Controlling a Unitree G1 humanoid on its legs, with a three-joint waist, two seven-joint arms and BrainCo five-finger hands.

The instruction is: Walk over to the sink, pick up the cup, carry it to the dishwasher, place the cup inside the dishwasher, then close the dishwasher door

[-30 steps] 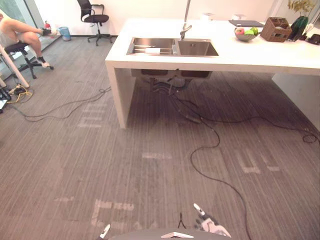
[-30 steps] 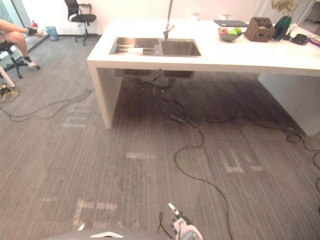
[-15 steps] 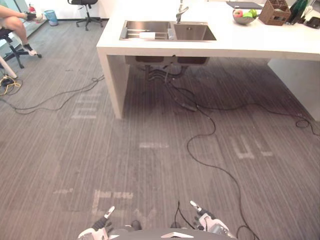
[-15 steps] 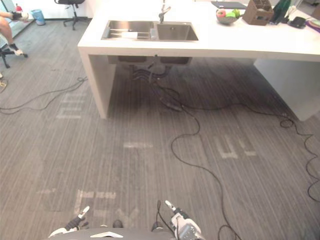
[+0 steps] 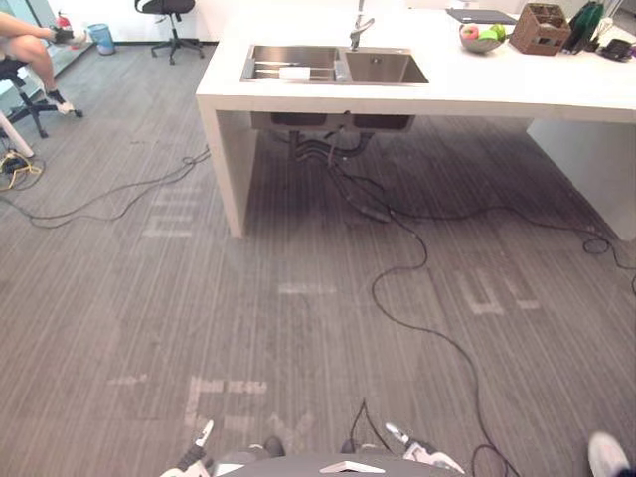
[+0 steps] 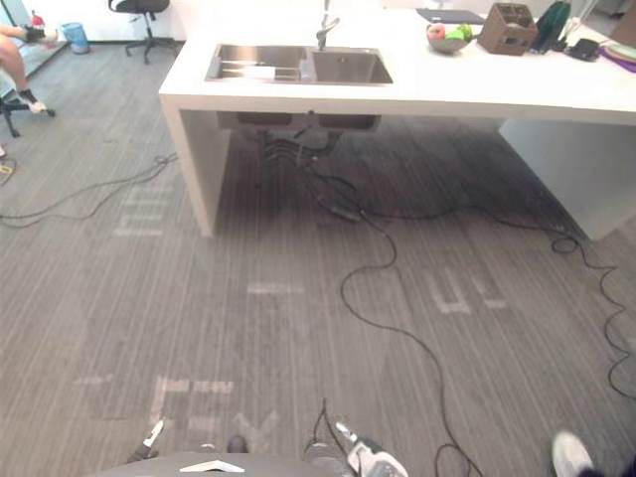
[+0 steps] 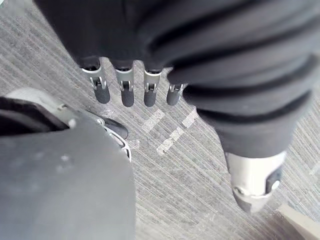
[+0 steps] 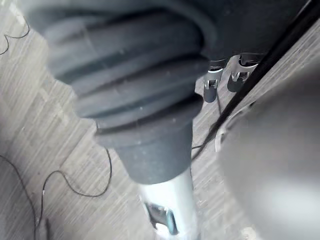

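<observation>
The steel sink (image 5: 338, 68) sits in a white counter (image 5: 467, 91) far ahead of me, with a tap (image 5: 360, 22) behind it. A white cup (image 5: 295, 73) lies on its side on the rack in the sink's left basin. My left hand (image 5: 196, 455) and right hand (image 5: 419, 454) hang low at the bottom edge of the view, far from the counter. In the left wrist view the fingers (image 7: 125, 90) point straight down over the carpet and hold nothing. In the right wrist view the fingers (image 8: 220, 75) are also straight and bare.
Black cables (image 5: 397, 288) run across the grey carpet from under the sink towards me. A fruit bowl (image 5: 481, 36) and a brown basket (image 5: 537, 28) stand on the counter. A person (image 5: 30, 50) sits at far left. A white shoe (image 5: 606, 454) shows at bottom right.
The view has drawn nearer the counter over the second. The right hand has sunk lower at the bottom edge, and the left has come up further into view. A person's white shoe has come in at the bottom right.
</observation>
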